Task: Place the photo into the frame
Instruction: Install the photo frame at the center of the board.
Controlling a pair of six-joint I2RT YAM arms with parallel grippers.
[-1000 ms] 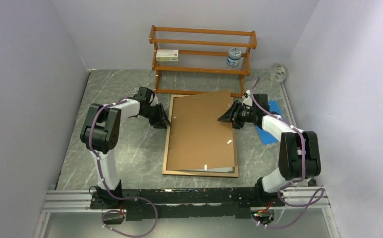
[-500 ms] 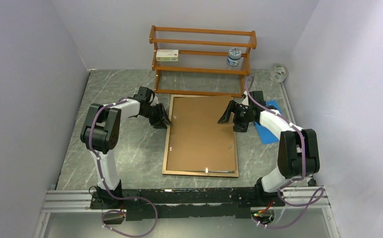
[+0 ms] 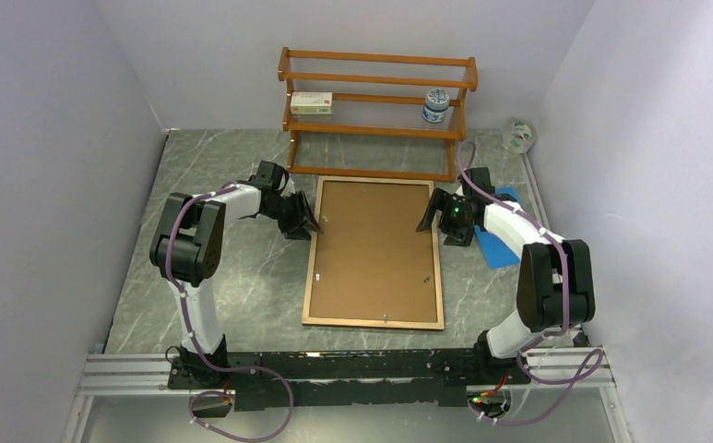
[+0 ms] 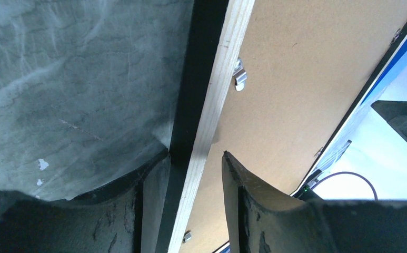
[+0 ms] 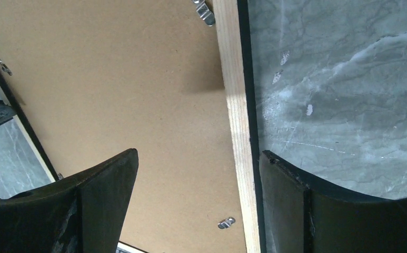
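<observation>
Brown board (image 3: 375, 249) sits in the frame (image 3: 308, 286); loose clips (image 4: 238, 74) could let it pop out. Left claw (image 4: 193, 155) straddles its left edge, slightly open and not clamped; right claw (image 5: 198, 153) gapes empty.

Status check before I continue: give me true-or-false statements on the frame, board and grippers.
The frame lies back side up on the table. True.
The backing board sticks out tilted over the frame. False: it lies flat inside it.
The right gripper is open astride the frame's right edge. True.
The left gripper is at the frame's near edge. False: it is at the left edge.
The shelf is empty. False: it holds a box and a jar.
</observation>
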